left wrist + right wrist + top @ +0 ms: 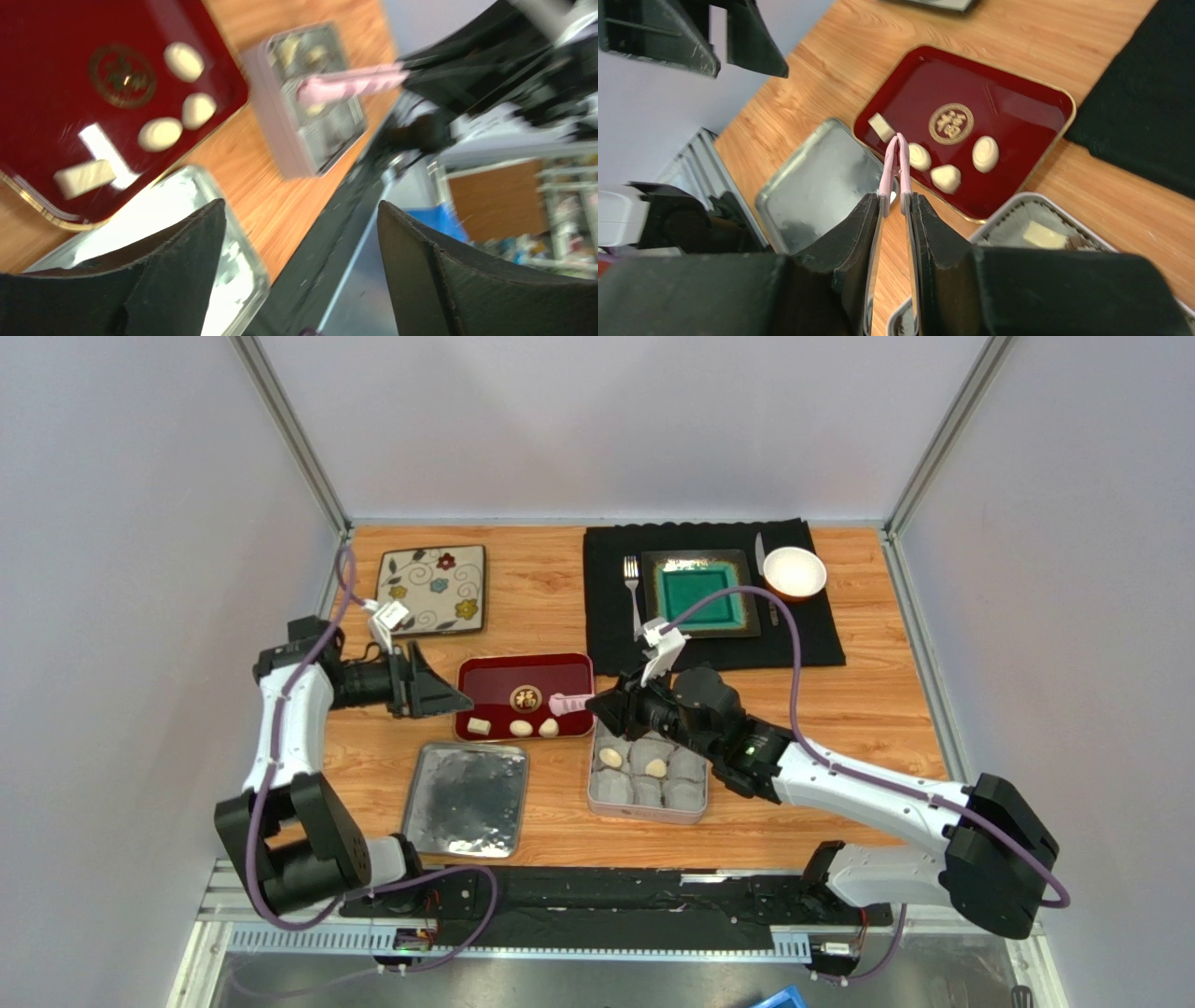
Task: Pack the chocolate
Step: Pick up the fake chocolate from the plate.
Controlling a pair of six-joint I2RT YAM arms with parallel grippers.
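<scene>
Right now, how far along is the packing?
Done: at least one chocolate sits in the tin. In hand: the right hand grips pink tongs, tips empty, over the tray; the left hand is open, empty. Left: four chocolates on the tray; lid off.

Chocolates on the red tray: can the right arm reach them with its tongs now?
Probably yes. The pink tongs in the right fingers point nearly level, high above the chocolates, nothing covers the red tray, and the left fingers stand beside its edge, not over it.
</scene>
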